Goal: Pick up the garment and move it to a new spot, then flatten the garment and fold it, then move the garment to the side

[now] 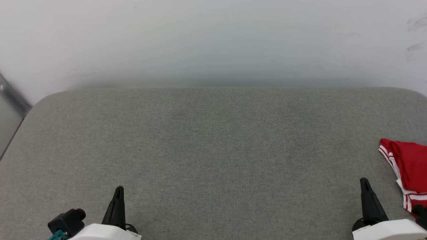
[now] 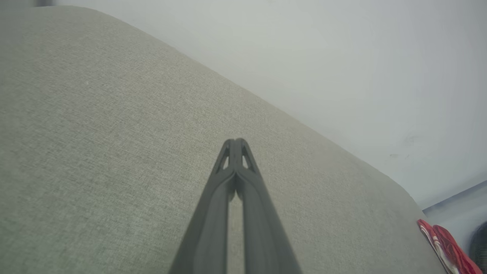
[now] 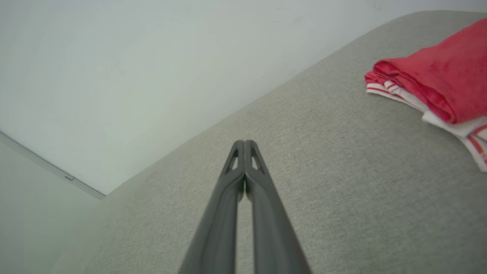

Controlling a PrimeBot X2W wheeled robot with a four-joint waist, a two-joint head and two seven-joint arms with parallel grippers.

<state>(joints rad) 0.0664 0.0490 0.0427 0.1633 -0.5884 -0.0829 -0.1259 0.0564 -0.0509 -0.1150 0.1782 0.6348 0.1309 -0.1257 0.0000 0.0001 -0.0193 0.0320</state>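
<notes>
Head view: your left gripper (image 1: 118, 190) sits low left, tips pinched together, holding nothing. Your right gripper (image 1: 364, 182) is low right, closed the same way and just as empty. The garment (image 1: 409, 165) lies folded at the far right edge of the grey cushion (image 1: 213, 143), just beside that right gripper.

Left wrist view: fingers (image 2: 213, 213) meet tip to tip above the cushion, and the garment peeks in at the lower right corner.

Right wrist view: tips together, with the garment up at the right, red over white striped trim.

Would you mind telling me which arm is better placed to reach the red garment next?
The right. The garment lies at the right edge of the grey surface, close beside the right gripper, which is shut and empty. The left gripper, also shut, sits far across the surface.
</notes>
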